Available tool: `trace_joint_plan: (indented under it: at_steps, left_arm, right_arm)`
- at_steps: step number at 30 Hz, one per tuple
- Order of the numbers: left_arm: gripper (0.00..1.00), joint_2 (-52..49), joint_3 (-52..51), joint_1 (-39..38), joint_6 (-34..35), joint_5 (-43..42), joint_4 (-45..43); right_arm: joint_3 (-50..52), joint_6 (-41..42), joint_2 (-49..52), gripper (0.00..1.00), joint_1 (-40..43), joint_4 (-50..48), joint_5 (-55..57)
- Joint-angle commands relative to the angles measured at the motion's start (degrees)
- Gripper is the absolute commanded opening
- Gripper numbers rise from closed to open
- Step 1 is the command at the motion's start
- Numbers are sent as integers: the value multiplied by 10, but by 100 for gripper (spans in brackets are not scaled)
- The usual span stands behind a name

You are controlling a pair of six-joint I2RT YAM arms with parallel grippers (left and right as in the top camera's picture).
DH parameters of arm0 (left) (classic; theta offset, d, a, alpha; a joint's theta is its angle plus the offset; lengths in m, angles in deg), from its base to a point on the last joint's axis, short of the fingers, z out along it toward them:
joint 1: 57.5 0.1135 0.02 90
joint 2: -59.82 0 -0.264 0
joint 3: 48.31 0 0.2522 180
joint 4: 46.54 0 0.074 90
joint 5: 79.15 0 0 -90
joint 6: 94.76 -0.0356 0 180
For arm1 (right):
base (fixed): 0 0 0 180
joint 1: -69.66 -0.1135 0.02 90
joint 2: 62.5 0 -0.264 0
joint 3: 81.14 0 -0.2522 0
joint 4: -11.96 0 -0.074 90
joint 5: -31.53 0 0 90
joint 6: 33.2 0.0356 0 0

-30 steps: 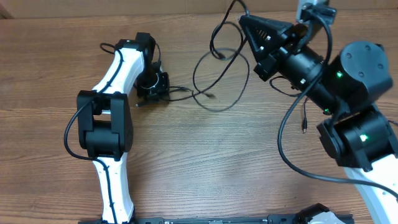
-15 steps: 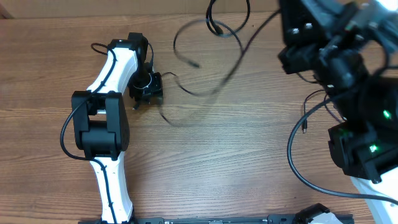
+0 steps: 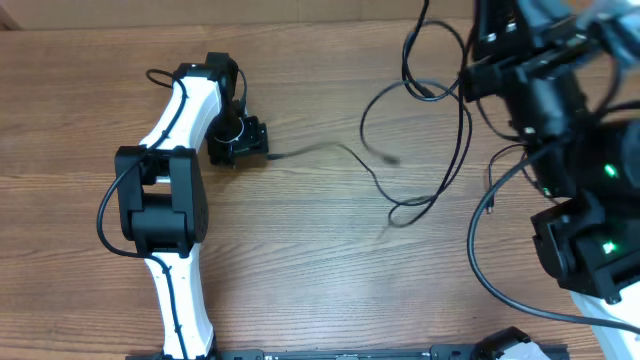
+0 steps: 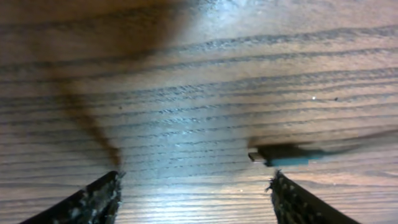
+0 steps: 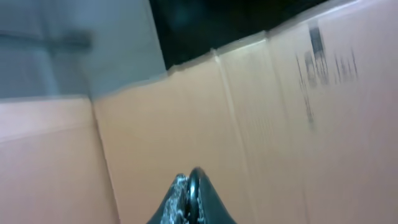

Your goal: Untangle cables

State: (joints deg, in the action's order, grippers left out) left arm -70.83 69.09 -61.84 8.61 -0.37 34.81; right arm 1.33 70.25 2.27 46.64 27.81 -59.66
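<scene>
The left gripper (image 4: 196, 180) sat low over the table (image 3: 320, 280) at about 10 o'clock, its fingers (image 4: 93, 199) spread wide with nothing between them. A small plug (image 4: 280, 155) lay flat on the wood just ahead of the right-hand fingertip, blurred but clear of both fingers.

From that plug one thin strand ran toward 3 o'clock across the boards, then bent down and climbed into the loose loops of the cables (image 3: 464, 130). Those loops hung at about 1 o'clock, under the black head of the right arm (image 3: 590, 230). In the wrist view the right gripper (image 5: 189, 193) had its fingers pressed tight together and pointed at a cardboard wall (image 5: 186, 112). I could not make out a cord between the tips there. From above, though, the strands rose to that gripper and hung off it. A second plug end lay on the table near 3 o'clock, beside the right arm.

The far edge of the table ran along 12 o'clock, and the top loops crossed it. The white left arm (image 3: 170, 200) filled the strip from 7 to 10 o'clock. Bare wood lay open at the centre and toward 6 o'clock, between the two arms.
</scene>
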Motion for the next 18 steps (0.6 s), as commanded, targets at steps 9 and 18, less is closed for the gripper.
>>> trace_joint_plan:
  at_steps: [9,18]
  left_arm:
    - [81,66,110,24,-85,-201,17]
    - [55,90,114,11,-315,-509,90]
  right_arm:
    - [-11,17,26,4,-2,237,-105]
    - [-11,77,88,4,-2,251,-158]
